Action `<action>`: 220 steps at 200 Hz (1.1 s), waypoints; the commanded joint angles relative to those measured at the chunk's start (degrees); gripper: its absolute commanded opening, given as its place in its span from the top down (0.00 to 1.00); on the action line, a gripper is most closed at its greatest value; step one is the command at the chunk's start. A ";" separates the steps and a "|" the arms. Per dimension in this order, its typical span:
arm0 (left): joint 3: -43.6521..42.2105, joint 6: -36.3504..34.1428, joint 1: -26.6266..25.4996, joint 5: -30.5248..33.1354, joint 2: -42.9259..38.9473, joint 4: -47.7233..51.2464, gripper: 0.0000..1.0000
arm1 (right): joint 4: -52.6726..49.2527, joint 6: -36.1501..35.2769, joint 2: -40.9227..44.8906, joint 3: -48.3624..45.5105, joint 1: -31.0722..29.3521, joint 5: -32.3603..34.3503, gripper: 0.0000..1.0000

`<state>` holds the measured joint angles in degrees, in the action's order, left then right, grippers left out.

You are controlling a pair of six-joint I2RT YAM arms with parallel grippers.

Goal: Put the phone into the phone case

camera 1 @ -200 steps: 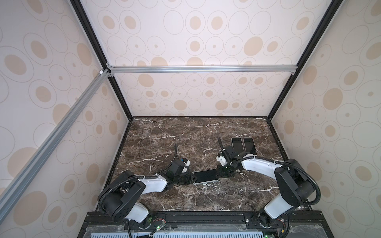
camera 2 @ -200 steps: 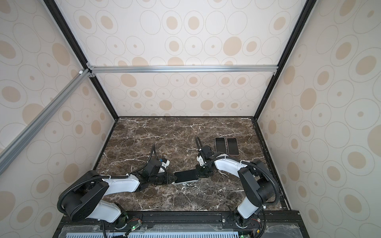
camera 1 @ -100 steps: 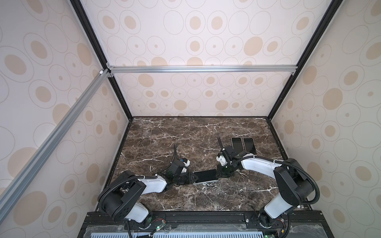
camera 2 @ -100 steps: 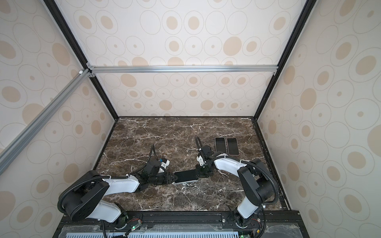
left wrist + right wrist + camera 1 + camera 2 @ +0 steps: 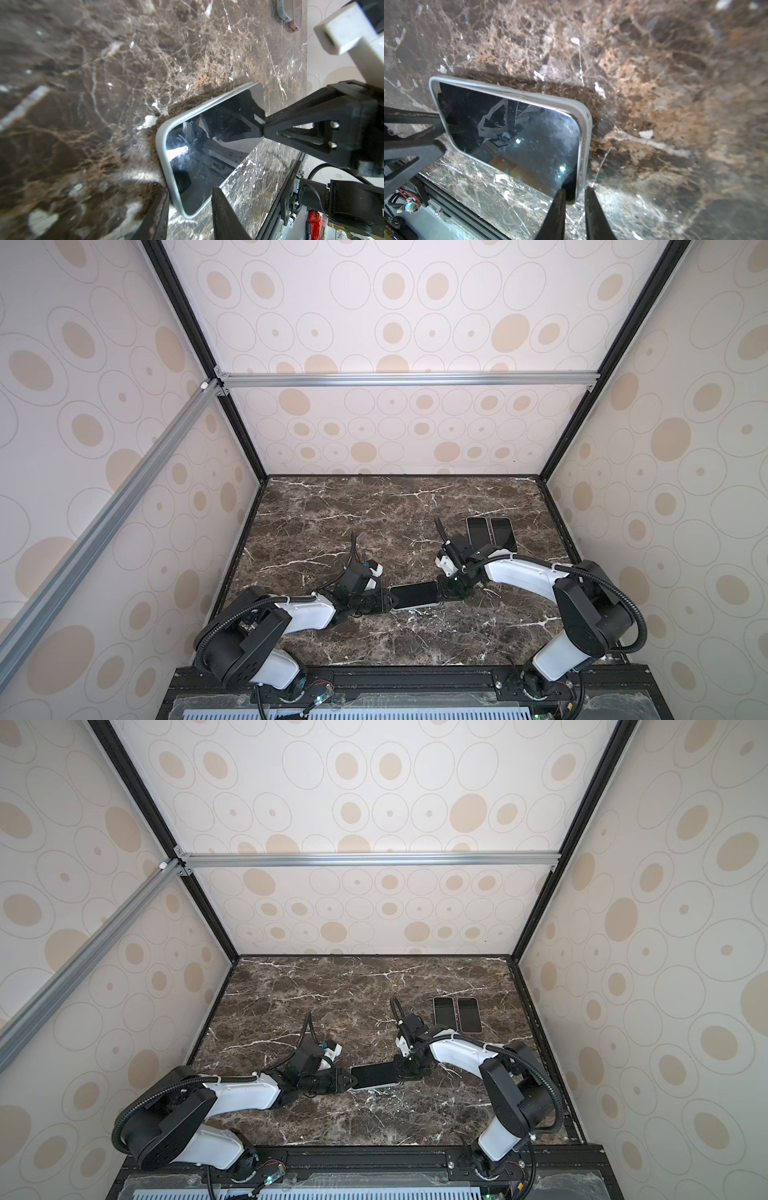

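Note:
The phone [image 5: 415, 594] [image 5: 376, 1074], a dark glass slab, lies screen up inside a grey phone case [image 5: 162, 145] [image 5: 583, 135] near the table's front middle. My left gripper [image 5: 386, 600] [image 5: 347, 1078] [image 5: 190, 192] is at its left end, open, with a corner of the case between its fingers. My right gripper [image 5: 446, 593] [image 5: 405, 1072] [image 5: 575, 190] is at the other end, part open by the rim of the case at a corner. The left wrist view shows that right gripper [image 5: 264, 128] at the far end.
Two more dark phones in cases [image 5: 478, 531] [image 5: 503, 533] [image 5: 444, 1011] [image 5: 468, 1014] lie side by side at the back right, close behind the right arm. The brown marble table [image 5: 374, 510] is walled on three sides. A black rail [image 5: 374, 676] runs along the front.

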<state>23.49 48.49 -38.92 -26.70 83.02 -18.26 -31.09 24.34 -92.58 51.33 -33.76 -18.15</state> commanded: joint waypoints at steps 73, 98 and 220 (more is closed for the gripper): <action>-1.84 -0.73 -0.48 -2.06 2.12 0.05 0.69 | -1.22 0.01 -2.46 0.36 -1.87 -0.81 0.84; -1.95 -0.50 -0.54 -2.56 2.69 -0.94 0.70 | -1.62 -0.08 -4.18 0.93 -2.81 -0.88 0.84; -1.58 -0.42 -0.55 -3.12 4.00 -2.31 0.72 | -0.10 0.53 -12.41 2.39 -6.23 0.81 0.88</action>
<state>22.46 48.38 -38.50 -28.75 84.20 -20.97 -36.73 24.64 -98.00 57.21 -36.05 -15.90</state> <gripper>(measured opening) 0.283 0.135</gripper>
